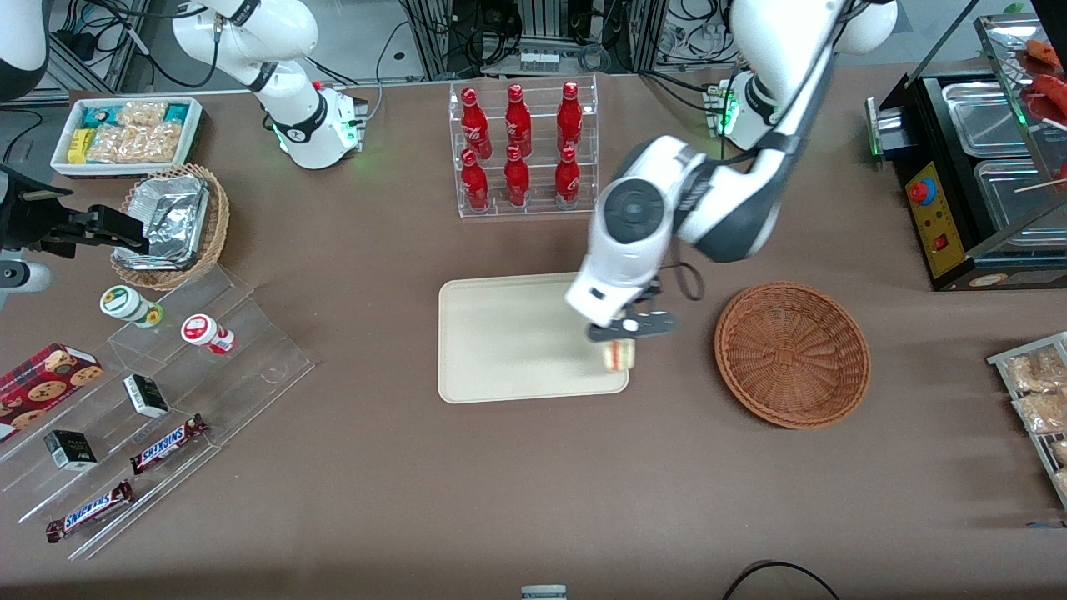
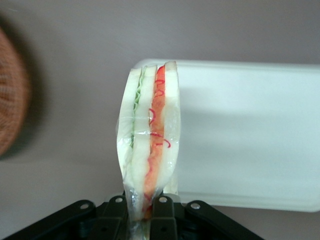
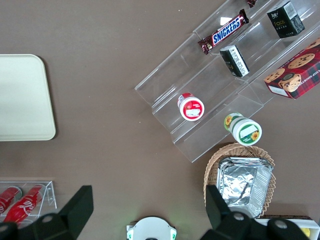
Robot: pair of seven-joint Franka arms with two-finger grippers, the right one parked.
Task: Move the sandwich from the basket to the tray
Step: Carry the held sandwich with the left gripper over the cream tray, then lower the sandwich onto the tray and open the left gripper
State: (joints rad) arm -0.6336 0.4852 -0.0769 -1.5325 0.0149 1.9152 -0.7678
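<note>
The wrapped sandwich point(image 1: 618, 355) point(image 2: 149, 145), pale bread with red and green filling, hangs in my left gripper point(image 1: 627, 332) point(image 2: 144, 210), which is shut on its narrow end. It is held above the corner of the cream tray point(image 1: 508, 342) point(image 2: 250, 135) that lies nearest the basket and the front camera. The reddish-brown wicker basket point(image 1: 792, 354) point(image 2: 11, 100) stands beside the tray toward the working arm's end of the table, with nothing in it. The tray holds nothing else.
A clear rack of red bottles point(image 1: 523, 150) stands farther from the front camera than the tray. A foil-lined basket point(image 1: 171, 223), a white snack bin point(image 1: 127, 133) and acrylic steps with snacks point(image 1: 150, 417) lie toward the parked arm's end. A black food warmer point(image 1: 975, 175) stands at the working arm's end.
</note>
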